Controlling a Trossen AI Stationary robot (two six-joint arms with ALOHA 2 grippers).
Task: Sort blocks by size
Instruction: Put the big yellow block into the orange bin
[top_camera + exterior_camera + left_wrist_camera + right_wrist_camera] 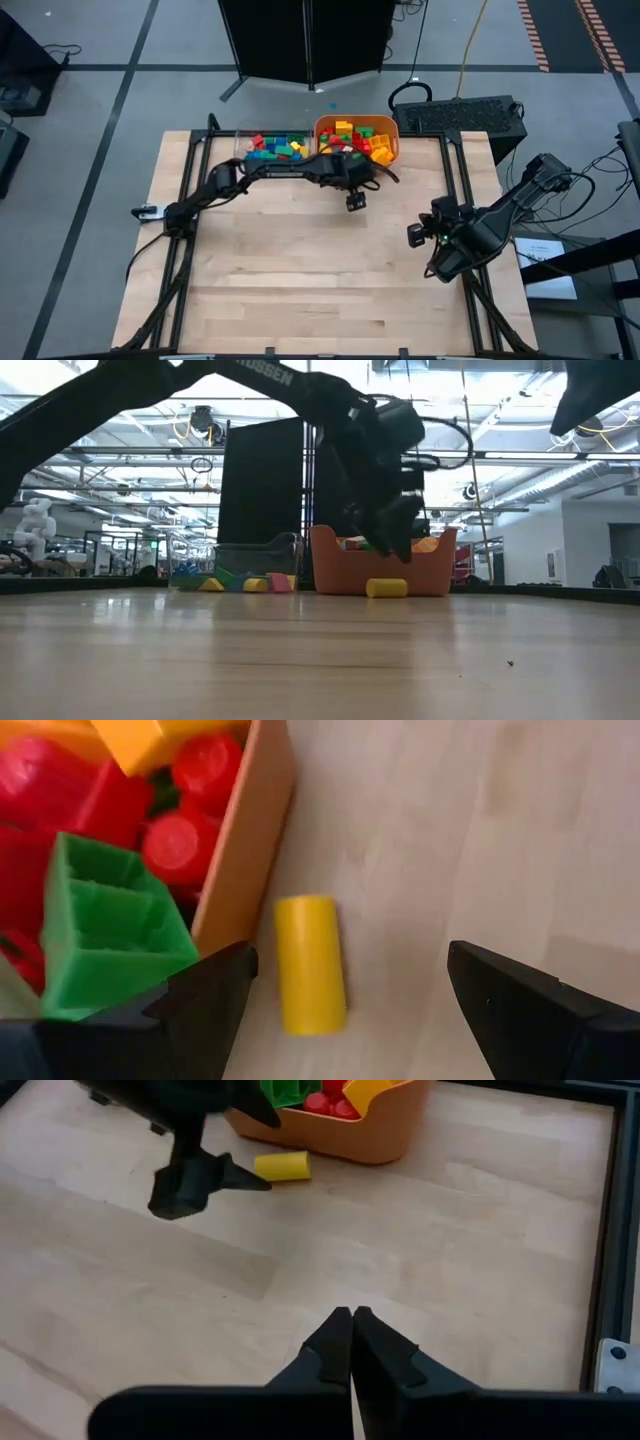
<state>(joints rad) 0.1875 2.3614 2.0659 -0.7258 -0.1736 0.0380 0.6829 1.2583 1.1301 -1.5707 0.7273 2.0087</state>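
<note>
A yellow cylinder block (310, 965) lies on its side on the table, just outside the orange tub's wall (245, 850). My left gripper (350, 1005) hovers open a little above it and touches nothing. One finger stands close beside the block and the other far off to its other side. In the low view the left gripper (400, 548) hangs over the block (387, 588). The tub (392, 150) holds several red, green and yellow blocks (110, 930). My right gripper (352, 1330) waits shut near the table's right edge.
A clear tray (240, 140) with several coloured blocks stands left of the tub at the table's far edge. A black metal frame (455, 180) runs along the table's sides. Bare wood (320, 280) fills the near half of the table.
</note>
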